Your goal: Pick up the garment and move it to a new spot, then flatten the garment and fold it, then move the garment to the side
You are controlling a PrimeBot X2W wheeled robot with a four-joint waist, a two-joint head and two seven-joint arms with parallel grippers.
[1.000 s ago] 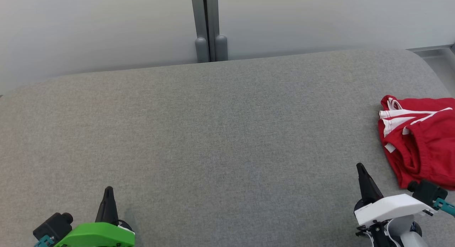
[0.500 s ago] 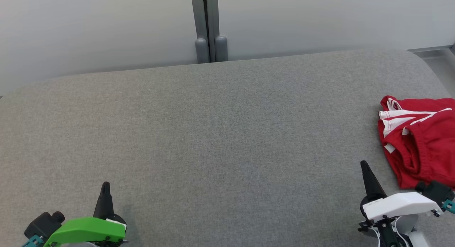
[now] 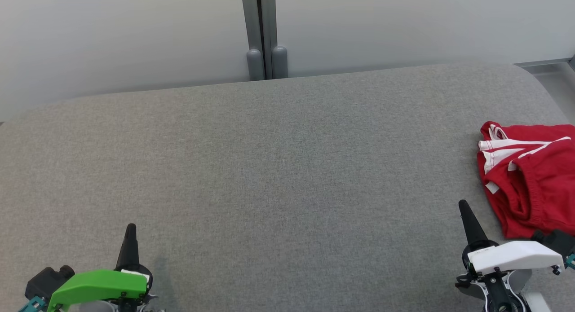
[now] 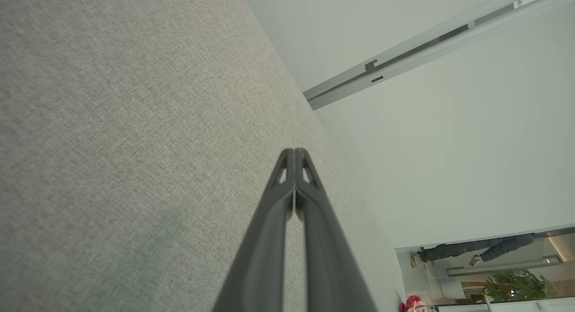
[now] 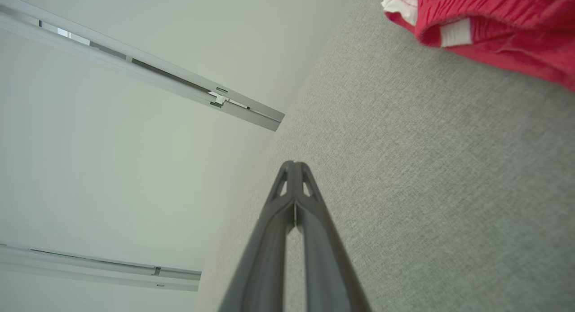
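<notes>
1. Nearest, the left gripper (image 3: pixel 130 227) is seen clenched and empty above the grey padded surface (image 3: pixel 278 177); the right gripper (image 3: pixel 462 206) is likewise clenched on nothing, just beside the garment (image 3: pixel 532 177).
2. A grasp could be missed if the right jaws are not parted before the reach; closed tips would merely push the cloth.
3. The garment is found near the surface's right edge, partly cut off in the head view; it could be nudged over that edge, or only one layer pinched and the bundle dragged.
4. It is seen as red cloth with white stripes and a gathered waistband, crumpled and bunched; a white label (image 5: pixel 456 32) is exposed.
</notes>
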